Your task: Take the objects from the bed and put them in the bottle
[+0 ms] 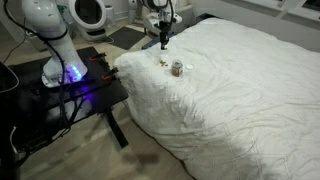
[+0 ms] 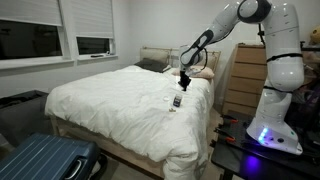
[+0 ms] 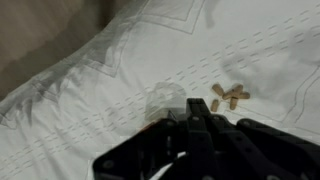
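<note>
The small brownish bottle (image 1: 177, 68) stands upright on the bed's rumpled white duvet (image 1: 240, 90), near the edge by the robot. It also shows in an exterior view (image 2: 177, 100) and, from above, in the wrist view (image 3: 162, 100). Several tiny pale tan objects (image 3: 228, 96) lie in a cluster on the duvet beside the bottle, and show faintly in an exterior view (image 1: 164, 62). My gripper (image 1: 164, 42) hangs above the bottle and the objects, pointing down, as an exterior view (image 2: 184, 80) also shows. In the wrist view its black fingers (image 3: 197, 105) look pressed together, with nothing visible between them.
A black table (image 1: 70, 85) carries the robot base next to the bed. A wooden dresser (image 2: 245, 75) stands behind the arm. A blue suitcase (image 2: 45, 160) sits on the floor at the bed's foot. A pillow (image 2: 200, 72) lies at the headboard.
</note>
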Robot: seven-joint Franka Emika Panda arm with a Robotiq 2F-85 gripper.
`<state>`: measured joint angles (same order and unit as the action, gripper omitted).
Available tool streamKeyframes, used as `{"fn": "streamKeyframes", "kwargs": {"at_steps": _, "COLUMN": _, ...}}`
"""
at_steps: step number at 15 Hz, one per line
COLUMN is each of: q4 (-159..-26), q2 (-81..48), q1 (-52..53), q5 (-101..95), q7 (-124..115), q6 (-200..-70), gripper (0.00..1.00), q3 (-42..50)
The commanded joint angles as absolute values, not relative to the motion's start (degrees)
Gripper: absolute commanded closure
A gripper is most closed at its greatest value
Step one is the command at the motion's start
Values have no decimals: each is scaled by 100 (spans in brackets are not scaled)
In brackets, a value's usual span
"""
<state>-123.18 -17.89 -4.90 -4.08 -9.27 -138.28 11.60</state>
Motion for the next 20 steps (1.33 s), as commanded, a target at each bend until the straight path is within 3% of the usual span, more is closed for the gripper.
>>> {"fn": "streamKeyframes", "kwargs": {"at_steps": 1, "q4": -12512, "q2": -1565, "q1": -660, "q5": -523, "q7": -939, "q6": -13922, "gripper": 100, "q3": 1255}}
{"fn": "streamKeyframes", "kwargs": {"at_steps": 20, "q4": -11495, "q2": -2618, "q1": -1436, "q5": -102, "q7": 696, "q6": -14460, "gripper": 100, "q3": 947}}
